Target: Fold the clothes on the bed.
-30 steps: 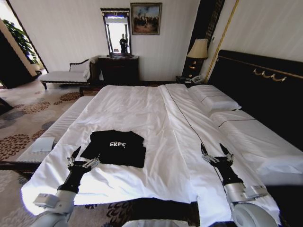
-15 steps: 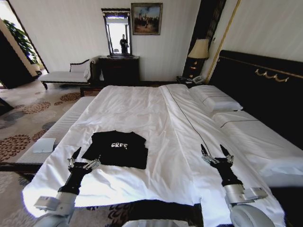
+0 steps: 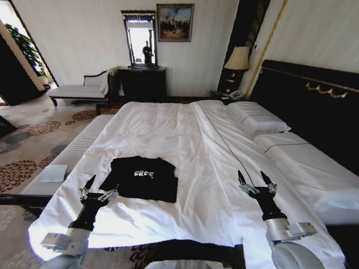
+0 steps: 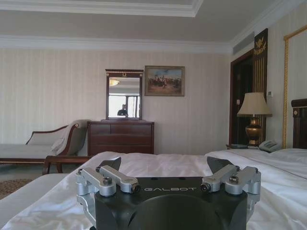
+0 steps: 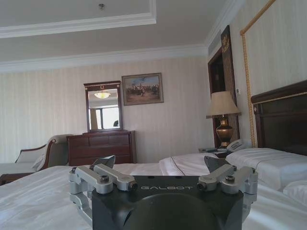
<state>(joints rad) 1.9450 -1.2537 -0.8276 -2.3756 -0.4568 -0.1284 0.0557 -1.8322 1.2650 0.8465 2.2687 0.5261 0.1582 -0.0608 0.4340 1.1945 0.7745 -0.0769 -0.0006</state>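
A black T-shirt (image 3: 143,178) with white lettering lies flat on the near left part of the white bed (image 3: 185,140). My left gripper (image 3: 96,188) hovers open just off the shirt's near left corner, apart from it. Far to the right, my right gripper (image 3: 254,181) is held open above the white duvet, nothing between its fingers. In the left wrist view the left gripper (image 4: 163,165) points along the bed (image 4: 158,163) toward the dresser. The right gripper (image 5: 160,163) in the right wrist view also stands open over the bed (image 5: 192,165).
A dark headboard (image 3: 314,101) runs along the right, with pillows (image 3: 261,119) beside it. A white bench (image 3: 73,151) stands at the bed's left side. Beyond the bed are a dresser (image 3: 141,83), a chaise (image 3: 78,89) and a lamp (image 3: 236,59).
The whole head view has shifted slightly, so the camera moved; the shirt now sits a little lower and more to the right in the picture. Both grippers hold the same open pose.
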